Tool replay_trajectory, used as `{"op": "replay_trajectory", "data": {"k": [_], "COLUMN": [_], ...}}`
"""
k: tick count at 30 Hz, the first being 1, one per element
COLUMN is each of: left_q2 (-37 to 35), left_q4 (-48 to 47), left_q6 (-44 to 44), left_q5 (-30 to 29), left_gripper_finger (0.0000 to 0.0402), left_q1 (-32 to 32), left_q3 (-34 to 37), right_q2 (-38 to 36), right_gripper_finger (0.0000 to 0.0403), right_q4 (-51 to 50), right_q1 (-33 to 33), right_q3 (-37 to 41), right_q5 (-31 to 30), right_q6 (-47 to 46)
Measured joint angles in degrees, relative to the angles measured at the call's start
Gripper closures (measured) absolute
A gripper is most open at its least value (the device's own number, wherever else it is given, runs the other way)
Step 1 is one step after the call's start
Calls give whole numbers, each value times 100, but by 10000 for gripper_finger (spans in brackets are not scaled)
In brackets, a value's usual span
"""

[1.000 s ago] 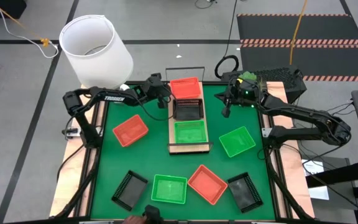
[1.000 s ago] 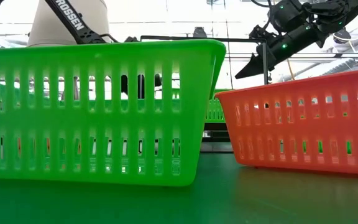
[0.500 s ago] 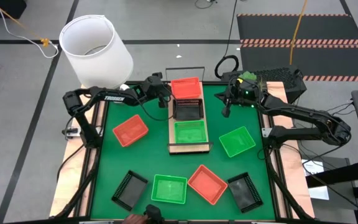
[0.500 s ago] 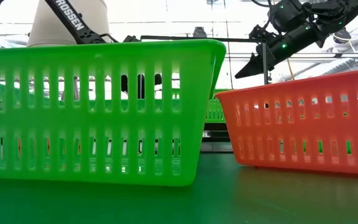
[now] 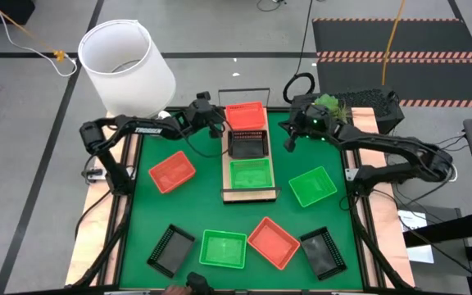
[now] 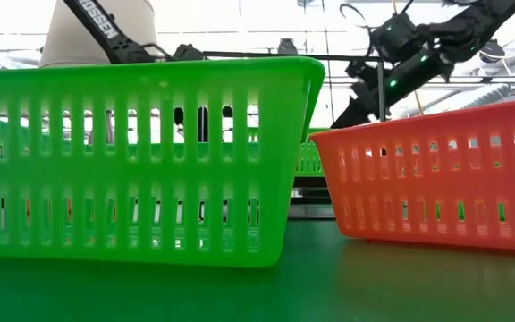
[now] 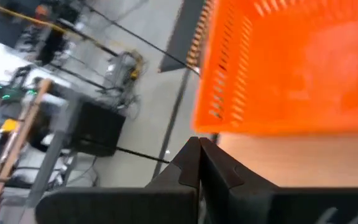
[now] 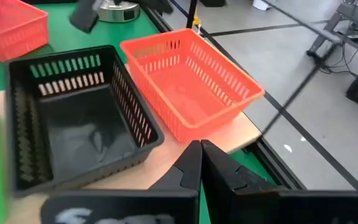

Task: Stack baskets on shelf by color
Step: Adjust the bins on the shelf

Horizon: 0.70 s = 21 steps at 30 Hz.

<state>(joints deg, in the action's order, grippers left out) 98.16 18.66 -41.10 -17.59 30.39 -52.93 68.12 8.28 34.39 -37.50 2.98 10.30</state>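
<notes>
From the high view, the shelf (image 5: 248, 193) is seen running from the table's far edge toward its middle, carrying an orange-red basket (image 5: 245, 116) at the far end, a black basket (image 5: 247, 145) in the middle and a green basket (image 5: 250, 174) at the near end. Six more baskets lie loose on the green mat (image 5: 211, 205). The left gripper (image 5: 216, 129) is placed just beside the shelf's far-left side, the right gripper (image 5: 288, 143) near its far-right side; both are clenched and nothing is held.

In the low view, only a near green basket (image 6: 141, 161) and a near orange-red basket (image 6: 436, 174) are shown large, with the right arm above; the shelf is mostly hidden.

In the left wrist view, the pinched fingers (image 7: 199, 163) are seen close under the orange-red basket's corner, a closeness not given from above.

In the right wrist view, the shut fingertips (image 8: 200, 163) are pointed at the black and orange-red baskets, shown sitting touching on the plank.

A basket could be nudged off the narrow plank if either shut gripper is swung sideways from here.
</notes>
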Motion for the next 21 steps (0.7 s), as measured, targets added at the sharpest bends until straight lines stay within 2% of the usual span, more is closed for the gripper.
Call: {"op": "replay_trajectory", "data": {"k": [5, 8, 16, 21], "left_q2": [-550, -1034, -2142, -2324], "left_q4": [-402, -1082, -2514, -3104], "left_q6": [295, 490, 1641, 1982], "left_q5": [-103, -222, -211, -187], "left_gripper_finger": [390, 386, 397, 384], "left_q1": [-356, -564, -884, -933], "left_q3": [0, 0, -3, 4], "right_q2": [765, 1129, 1906, 2090], "right_gripper_finger": [403, 403, 403, 403], "right_q4": [876, 1172, 1176, 1171], "right_q1": [73, 172, 354, 311], "right_q3": [0, -10, -451, -600], "right_q5": [-8, -19, 6, 96], "right_q6": [-2, -2, -6, -128]}}
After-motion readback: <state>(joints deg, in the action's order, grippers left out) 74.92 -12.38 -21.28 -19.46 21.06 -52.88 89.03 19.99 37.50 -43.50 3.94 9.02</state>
